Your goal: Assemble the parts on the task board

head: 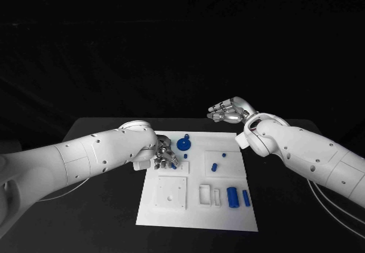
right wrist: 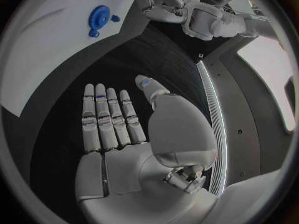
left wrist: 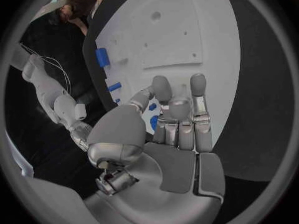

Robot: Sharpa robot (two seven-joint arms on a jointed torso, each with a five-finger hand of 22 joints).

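Left hand (head: 166, 157) is lowered onto the task board (head: 198, 211) beside the blue gear (head: 183, 143), apparently pinching a small blue part (head: 173, 165), while several parts, judged mostly unassembled, are left loose and the right hand (head: 227, 110) is held partly open beyond the board.

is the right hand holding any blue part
No, the right hand is raised with its fingers partly curled over the black table, and nothing rests in its palm.

White task board (head: 228, 221) on black table (head: 99, 211) — blue parts (head: 232, 197), silver hands.
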